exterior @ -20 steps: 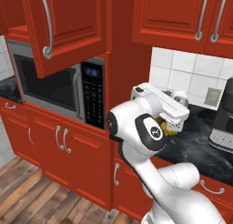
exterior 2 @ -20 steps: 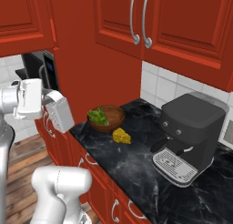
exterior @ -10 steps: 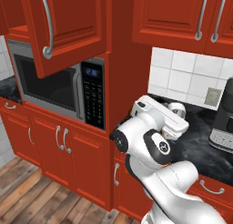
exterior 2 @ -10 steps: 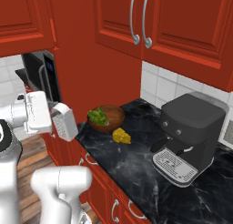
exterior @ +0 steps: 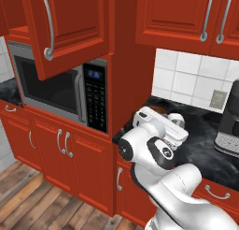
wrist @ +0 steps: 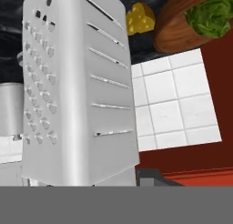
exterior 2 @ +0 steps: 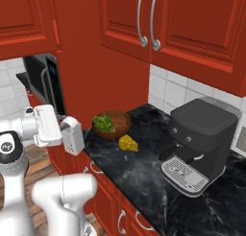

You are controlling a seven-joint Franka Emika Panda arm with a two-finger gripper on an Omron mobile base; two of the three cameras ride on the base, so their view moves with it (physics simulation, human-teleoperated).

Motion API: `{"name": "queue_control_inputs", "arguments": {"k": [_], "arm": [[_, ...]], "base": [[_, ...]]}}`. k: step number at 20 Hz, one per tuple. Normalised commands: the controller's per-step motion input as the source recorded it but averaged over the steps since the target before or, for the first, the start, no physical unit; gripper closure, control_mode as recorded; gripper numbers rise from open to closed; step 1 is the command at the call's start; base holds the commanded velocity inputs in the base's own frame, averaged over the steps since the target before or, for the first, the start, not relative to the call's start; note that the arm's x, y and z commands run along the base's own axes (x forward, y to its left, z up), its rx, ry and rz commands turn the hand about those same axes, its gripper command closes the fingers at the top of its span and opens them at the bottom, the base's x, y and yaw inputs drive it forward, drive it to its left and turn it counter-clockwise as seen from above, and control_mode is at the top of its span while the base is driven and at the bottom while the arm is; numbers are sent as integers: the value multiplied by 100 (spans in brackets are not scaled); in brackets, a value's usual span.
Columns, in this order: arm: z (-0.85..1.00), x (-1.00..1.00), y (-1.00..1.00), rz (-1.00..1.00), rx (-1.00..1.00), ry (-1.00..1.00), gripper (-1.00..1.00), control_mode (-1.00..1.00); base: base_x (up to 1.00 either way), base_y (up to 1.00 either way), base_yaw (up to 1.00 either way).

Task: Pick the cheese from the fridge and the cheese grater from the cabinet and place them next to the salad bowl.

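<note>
My gripper (exterior 2: 64, 134) is shut on the cheese grater (exterior 2: 72, 135), a silvery-white box grater held in the air just off the left end of the black counter. The hand view has the grater (wrist: 77, 91) close up, its slotted and dotted faces towards the camera. Beyond it, the yellow cheese (wrist: 140, 17) lies on the counter beside the wooden salad bowl (wrist: 182, 25) of green leaves. From the right base view the cheese (exterior 2: 128, 143) sits just right of the bowl (exterior 2: 111, 123), and the grater hangs left of the bowl. The fridge is out of view.
A dark coffee machine (exterior 2: 199, 144) stands on the counter (exterior 2: 144, 177) to the right of the cheese. A microwave (exterior: 60, 91) sits left of the arm under an upper cabinet whose red door (exterior: 70, 32) hangs open. White tiles back the counter.
The arm has lowered and carried the grater a little down and towards the salad bowl. The cheese and bowl have stayed put.
</note>
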Motion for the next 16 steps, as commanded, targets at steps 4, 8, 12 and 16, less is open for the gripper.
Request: {"name": "queue_control_inputs", "arguments": {"k": [4,8,12,16], "arm": [[-59,52,-16,-1,-3,0,100,-100],[-61,27,-13,-1,-3,-2,100,-100],[-63,11,-3,0,-6,-4,100,-100],[-40,15,-4,0,-3,-7,100,-100]], "base": [[0,0,0],[0,0,0],[0,0,0],[0,0,0]]}}
